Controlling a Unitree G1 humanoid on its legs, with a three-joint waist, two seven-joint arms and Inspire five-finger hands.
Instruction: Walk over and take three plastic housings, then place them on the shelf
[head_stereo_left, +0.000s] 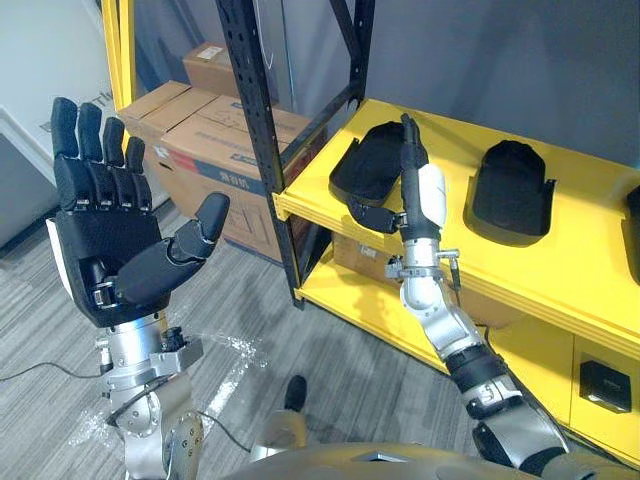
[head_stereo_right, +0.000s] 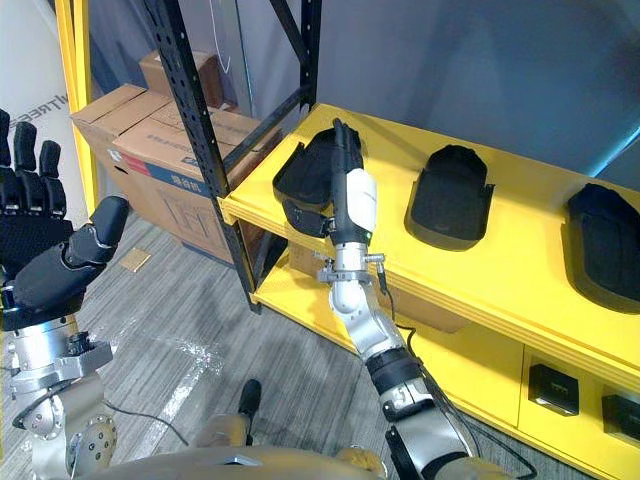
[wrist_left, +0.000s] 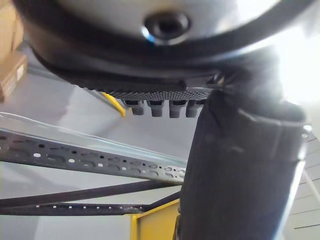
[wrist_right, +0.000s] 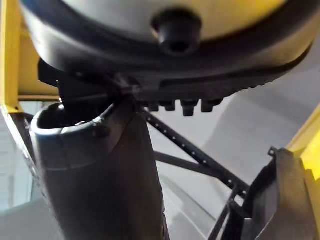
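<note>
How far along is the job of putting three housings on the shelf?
Done, it seems: three lie on the shelf: the left housing, the middle housing and the right housing. In hand: nothing; the right hand is open at the left housing, and the left hand is raised, open and empty. Left: probably only to draw the right hand back.

Silver-grey jointed arms (head_stereo_left: 450, 330) with screwed metal wrists (head_stereo_left: 140, 355) end in black hands; the left hand (head_stereo_left: 100, 215) shows a dotted palm (head_stereo_left: 120, 245), the right hand (head_stereo_left: 410, 170) a white cover (head_stereo_left: 431, 195).
</note>
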